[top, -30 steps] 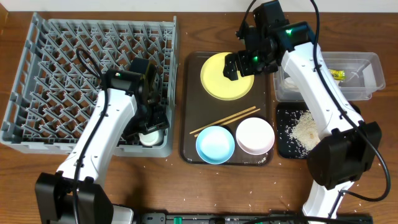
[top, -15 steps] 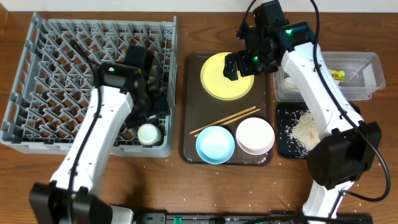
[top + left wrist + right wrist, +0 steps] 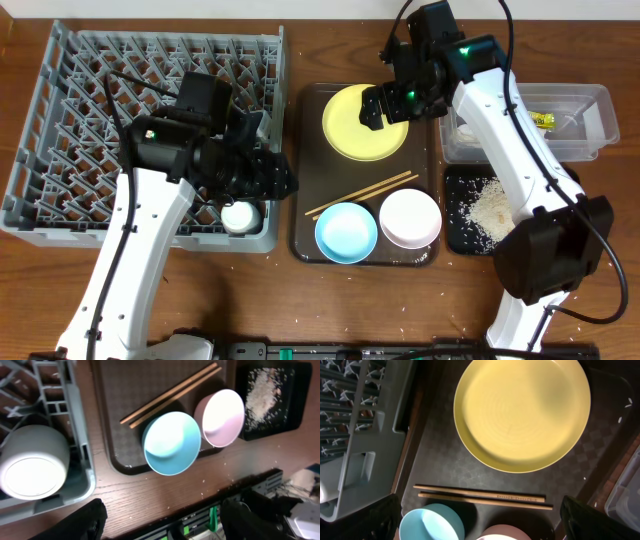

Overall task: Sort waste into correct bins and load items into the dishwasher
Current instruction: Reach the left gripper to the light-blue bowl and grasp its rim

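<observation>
The grey dish rack (image 3: pixel 60 120) stands at the left of the bench, with the small white cup (image 3: pixel 240 216) in its corner next to the brown tray (image 3: pixel 298 240). The left end effector (image 3: pixel 167 517) hangs released and empty above that corner. On the brown tray lie the yellow plate (image 3: pixel 350 135), chopsticks (image 3: pixel 362 194), blue bowl (image 3: pixel 346 232) and white bowl (image 3: pixel 410 218). The right end effector (image 3: pixel 385 105) is spread wide over the plate, grasping nothing. Farthest right, the clear tub (image 3: pixel 590 100) holds the wrapper (image 3: pixel 543 119), and the black tray (image 3: pixel 455 235) holds crumbs (image 3: pixel 490 210).

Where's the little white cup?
Overhead view: the cup sits in the near-right corner of the rack, just left of the brown tray.
</observation>
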You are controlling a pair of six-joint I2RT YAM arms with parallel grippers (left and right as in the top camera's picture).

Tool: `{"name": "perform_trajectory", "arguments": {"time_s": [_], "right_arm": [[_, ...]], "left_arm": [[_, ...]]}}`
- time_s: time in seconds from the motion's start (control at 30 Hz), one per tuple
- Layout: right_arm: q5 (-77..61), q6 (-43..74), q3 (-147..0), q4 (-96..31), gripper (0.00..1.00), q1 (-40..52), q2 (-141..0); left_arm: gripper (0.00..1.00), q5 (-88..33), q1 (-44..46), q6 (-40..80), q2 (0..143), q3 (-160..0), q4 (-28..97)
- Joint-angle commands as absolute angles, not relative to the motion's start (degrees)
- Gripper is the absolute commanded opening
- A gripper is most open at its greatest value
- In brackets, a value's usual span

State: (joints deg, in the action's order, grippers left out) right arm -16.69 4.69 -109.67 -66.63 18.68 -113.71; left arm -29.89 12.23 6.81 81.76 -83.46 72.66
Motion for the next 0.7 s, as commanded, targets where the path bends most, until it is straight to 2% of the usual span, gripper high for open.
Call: {"name": "perform_trajectory", "arguments": {"time_s": [0.0, 0.2, 0.43, 0.67], "right_arm": [[-16.51, 3.55, -110.59, -66.89, 0.99, 19.79, -112.29], [-16.56, 4.12, -110.67, -65.84, 0.98, 18.94, -111.83], [-17.61, 4.21, -110.80, -65.58, 0.99, 16.34, -108.97], [-17.58, 4.21, -110.78, -66.08, 0.99, 15.70, -108.53]], "left_arm": [[0.73, -33.30, 12.21, 3.99, 81.67, -84.31, 72.86], [0.73, -33.69, 12.40, 4.67, 81.67, -82.74, 71.48], [0.73, -33.54, 16.01, 12.34, 82.72, -78.26, 63.40], [0.73, -19.77, 24.58, 22.39, 88.16, -77.14, 60.10]]}}
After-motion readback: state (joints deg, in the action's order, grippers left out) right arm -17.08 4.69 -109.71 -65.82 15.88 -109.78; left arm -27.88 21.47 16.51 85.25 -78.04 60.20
